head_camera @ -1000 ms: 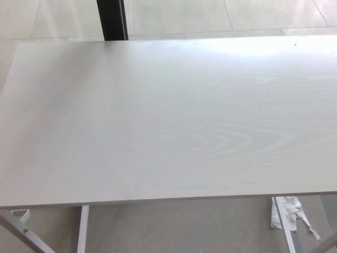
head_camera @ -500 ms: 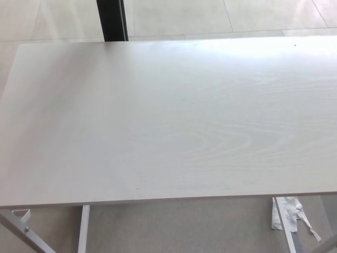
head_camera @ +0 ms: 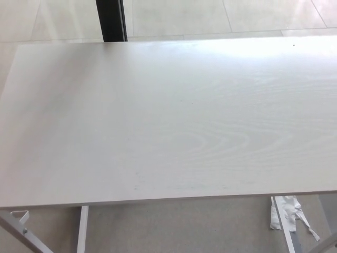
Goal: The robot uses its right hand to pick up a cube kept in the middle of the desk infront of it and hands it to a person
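Though looking down from the head: broad pale desk [head_camera: 168, 121] across nearly the whole view, faint wood grain swirling right of centre, bright glare along the far edge. Beyond it, light tiled floor [head_camera: 174, 16], glossy, with thin joints. Dark upright post [head_camera: 111, 20] standing on that floor just behind the desk's far edge, left of middle. Under the near edge, white desk leg [head_camera: 82, 229] at left and a slanted metal strut [head_camera: 21, 232] beside it. Crumpled white scrap [head_camera: 287, 211] hanging by the right leg. Cube nowhere to be seen on the desk top, so cannot tell where. Right hand and left hand both outside the view; grasp of either impossible to tell.
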You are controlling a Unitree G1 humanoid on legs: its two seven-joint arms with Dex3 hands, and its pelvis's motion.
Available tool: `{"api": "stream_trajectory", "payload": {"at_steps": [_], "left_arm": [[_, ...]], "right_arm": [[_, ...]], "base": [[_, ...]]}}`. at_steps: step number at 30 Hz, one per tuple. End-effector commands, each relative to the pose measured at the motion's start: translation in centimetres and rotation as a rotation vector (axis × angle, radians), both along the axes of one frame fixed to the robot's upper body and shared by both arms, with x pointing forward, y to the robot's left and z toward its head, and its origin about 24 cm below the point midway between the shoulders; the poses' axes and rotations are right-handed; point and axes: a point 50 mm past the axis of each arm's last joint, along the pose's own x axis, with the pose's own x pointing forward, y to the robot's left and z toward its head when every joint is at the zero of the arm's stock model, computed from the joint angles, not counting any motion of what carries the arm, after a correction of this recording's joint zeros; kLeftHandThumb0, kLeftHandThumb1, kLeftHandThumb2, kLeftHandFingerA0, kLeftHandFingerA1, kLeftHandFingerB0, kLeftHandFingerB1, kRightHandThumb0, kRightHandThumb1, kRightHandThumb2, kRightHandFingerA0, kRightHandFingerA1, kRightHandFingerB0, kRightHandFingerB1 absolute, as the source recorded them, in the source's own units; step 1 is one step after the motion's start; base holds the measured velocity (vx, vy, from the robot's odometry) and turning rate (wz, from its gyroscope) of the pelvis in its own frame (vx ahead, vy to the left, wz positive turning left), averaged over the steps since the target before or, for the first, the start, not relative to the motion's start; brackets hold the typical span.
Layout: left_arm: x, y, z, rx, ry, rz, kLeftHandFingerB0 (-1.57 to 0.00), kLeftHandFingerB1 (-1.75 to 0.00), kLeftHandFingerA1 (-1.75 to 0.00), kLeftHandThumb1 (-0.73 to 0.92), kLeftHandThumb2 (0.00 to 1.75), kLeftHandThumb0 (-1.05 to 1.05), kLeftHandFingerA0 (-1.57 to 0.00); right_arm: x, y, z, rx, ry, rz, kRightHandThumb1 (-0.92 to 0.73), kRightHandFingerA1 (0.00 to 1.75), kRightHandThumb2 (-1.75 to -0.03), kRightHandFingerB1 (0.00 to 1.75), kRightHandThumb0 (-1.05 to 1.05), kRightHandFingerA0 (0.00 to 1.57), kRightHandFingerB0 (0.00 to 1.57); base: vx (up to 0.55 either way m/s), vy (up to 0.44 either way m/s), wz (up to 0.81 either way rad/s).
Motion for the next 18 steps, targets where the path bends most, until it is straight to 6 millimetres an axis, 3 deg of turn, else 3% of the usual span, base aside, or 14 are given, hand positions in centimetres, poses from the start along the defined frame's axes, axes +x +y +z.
{"api": "stream_trajectory", "payload": {"at_steps": [1,2,3,4,5,6,9,10,13,14,15,16,17,18], "left_arm": [[-0.2,0.7,0.7,0.019,0.022,0.006,-0.49,-0.44,-0.55,0.76,0.63,-0.7,-0.52],[-0.1,0.6,0.6,0.02,0.023,0.007,-0.49,-0.43,-0.52,0.76,0.63,-0.69,-0.53],[-0.2,0.7,0.6,0.019,0.023,0.018,-0.49,-0.43,-0.53,0.75,0.63,-0.69,-0.54],[-0.2,0.7,0.6,0.018,0.022,0.023,-0.49,-0.44,-0.54,0.75,0.63,-0.68,-0.54],[-0.1,0.6,0.6,0.015,0.02,0.024,-0.49,-0.44,-0.54,0.75,0.63,-0.68,-0.54],[-0.4,0.6,0.6,0.017,0.034,0.007,-0.46,-0.44,-0.53,0.76,0.63,-0.71,-0.5],[-0.6,0.7,0.6,0.022,0.044,0.005,-0.45,-0.43,-0.52,0.75,0.63,-0.7,-0.49],[-0.5,0.7,0.7,0.021,0.042,0.005,-0.49,-0.47,-0.59,0.75,0.62,-0.71,-0.51],[0.1,0.6,0.6,0.021,0.032,-0.002,-0.47,-0.47,-0.59,0.75,0.63,-0.71,-0.5],[0.1,0.5,0.5,0.019,0.032,-0.002,-0.45,-0.44,-0.57,0.75,0.62,-0.71,-0.49],[0.0,0.5,0.4,0.014,0.032,0.004,-0.42,-0.41,-0.52,0.75,0.63,-0.7,-0.47],[0.0,0.5,0.4,0.011,0.029,0.004,-0.41,-0.41,-0.53,0.75,0.62,-0.7,-0.44],[0.1,0.5,0.5,0.002,0.008,0.003,-0.4,-0.4,-0.52,0.74,0.62,-0.7,-0.42],[0.3,0.5,0.6,0.0,-0.003,0.0,-0.41,-0.4,-0.52,0.74,0.62,-0.71,-0.41]], "right_arm": [[0.8,-0.5,0.8,0.104,0.107,0.308,-0.41,0.57,-0.77,0.43,-0.62,0.23,0.14],[0.7,-0.5,0.8,0.111,0.156,0.362,-0.41,0.59,-0.76,0.43,-0.63,0.28,0.17],[0.7,-0.5,0.8,0.119,0.143,0.354,-0.52,0.53,-0.56,0.33,-0.51,0.35,0.25],[0.7,-0.5,0.8,0.118,0.141,0.351,-0.41,0.57,-0.76,0.45,-0.57,0.29,0.22],[0.7,-0.5,0.8,0.112,0.148,0.352,-0.41,0.57,-0.76,0.45,-0.57,0.29,0.22],[0.1,-0.6,0.9,0.104,0.102,0.324,-0.41,0.56,-0.75,0.46,-0.56,0.19,0.25],[-0.2,-0.6,1.0,0.087,0.058,0.289,-0.43,0.56,-0.77,0.46,-0.57,0.18,0.25],[0.0,-0.6,1.0,0.095,0.025,0.271,-0.57,0.49,-0.58,0.32,-0.53,0.23,0.3],[0.9,-0.6,1.2,0.098,-0.01,0.285,-0.57,0.47,-0.57,0.32,-0.52,0.21,0.27],[0.9,-0.5,1.1,0.124,-0.022,0.314,-0.38,0.51,-0.72,0.42,-0.55,0.11,0.22],[0.8,-0.4,1.2,0.126,-0.021,0.351,-0.39,0.52,-0.73,0.43,-0.56,0.13,0.21],[0.7,-0.4,1.2,0.125,-0.021,0.349,-0.49,0.52,-0.56,0.32,-0.51,0.21,0.29],[1.2,-0.5,1.3,0.108,-0.005,0.359,-0.51,0.55,-0.57,0.32,-0.49,0.31,0.31],[1.5,-0.5,1.3,0.101,0.003,0.366,-0.51,0.5,-0.56,0.31,-0.51,0.24,0.31]], "base": [[0.0,0.0,0.0],[0.0,0.0,0.0],[0.0,0.0,0.0],[0.0,0.0,0.0],[0.0,0.0,0.0],[0.0,0.0,0.0],[0.0,0.0,0.0],[0.0,0.0,0.0],[0.0,0.0,0.0],[0.0,0.0,0.0],[0.0,0.0,0.0],[0.0,0.0,0.0],[0.0,0.0,0.0],[0.0,0.0,0.0]]}}
